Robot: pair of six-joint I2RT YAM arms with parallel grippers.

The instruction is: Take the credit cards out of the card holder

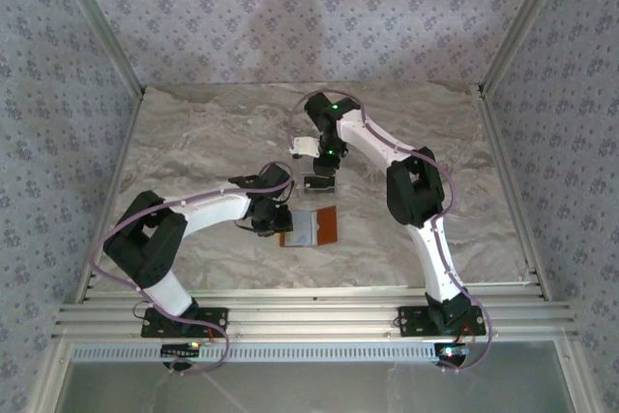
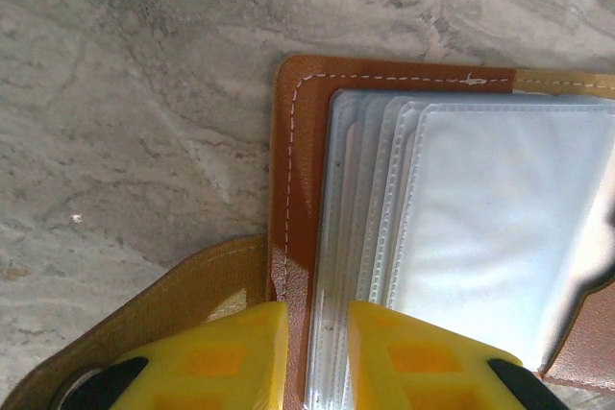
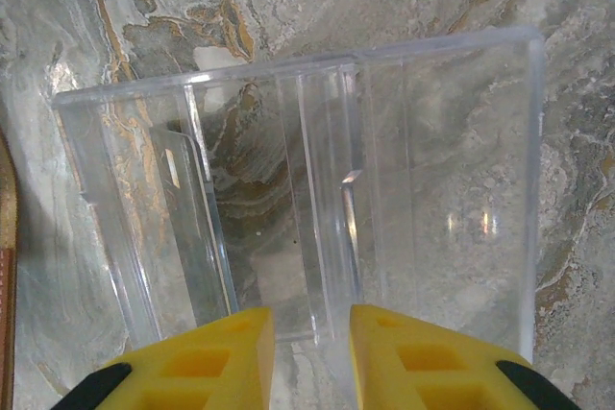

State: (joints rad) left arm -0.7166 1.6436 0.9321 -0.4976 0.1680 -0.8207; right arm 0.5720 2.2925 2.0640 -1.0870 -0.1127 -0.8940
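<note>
At the bottom edge of the left wrist view, the left claw (image 2: 317, 357) is sitting with its yellow fingers (image 2: 231, 357) narrowly apart. It is straddling the stitched brown rim of the card holder (image 2: 296, 170). Whether it is squeezing that rim or only pressing down beside it, I cannot tell.

The risk is starting right here. A pull on so thin a strip of leather could be dragging the whole holder across the table (image 2: 115, 122) instead of freeing anything. The side tab (image 2: 183, 300), lying at the left finger, might be getting snagged.

Just beyond the fingers, the stacked clear sleeves (image 2: 500, 228) are fanning across the right half of the frame. I am not making out the credit cards inside them, so a blind pinch may be catching a sleeve rather than a card.

Farther off, at the bottom of the right wrist view, the right claw (image 3: 312, 357) is hanging at the clear rack (image 3: 432, 180). Its grip is also unclear, and a careless swing could be toppling the rack.
</note>
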